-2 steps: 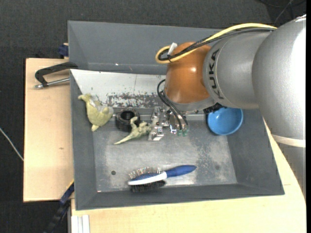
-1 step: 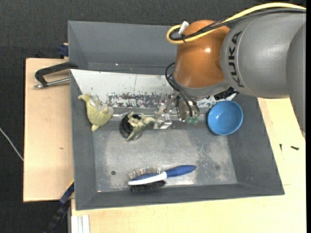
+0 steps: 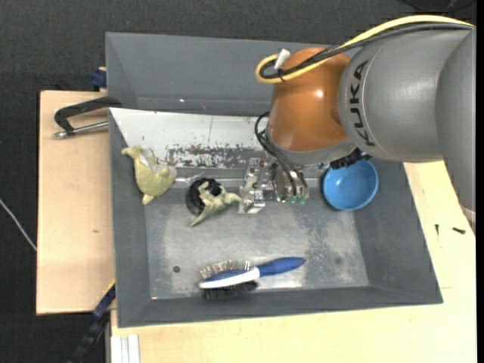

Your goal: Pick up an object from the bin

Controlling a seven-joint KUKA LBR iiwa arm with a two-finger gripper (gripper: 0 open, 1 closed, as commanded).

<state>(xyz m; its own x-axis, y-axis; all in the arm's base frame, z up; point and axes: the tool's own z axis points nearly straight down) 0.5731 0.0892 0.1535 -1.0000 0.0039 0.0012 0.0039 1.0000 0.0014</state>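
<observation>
The arm (image 3: 408,82) looms over our bin (image 3: 125,263), its gripper (image 3: 274,186) low, fingers spread; a small green dinosaur (image 3: 214,203) lies mid-bin just left, blue bowl (image 3: 349,185) right, blue brush (image 3: 246,272) in front

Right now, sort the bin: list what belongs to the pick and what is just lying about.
Job: claw; small pale green toy dinosaur beside it, over a black round piece.
Lying about: larger yellow-green toy animal, left; round blue bowl, right; blue-handled bristle brush, front.
</observation>
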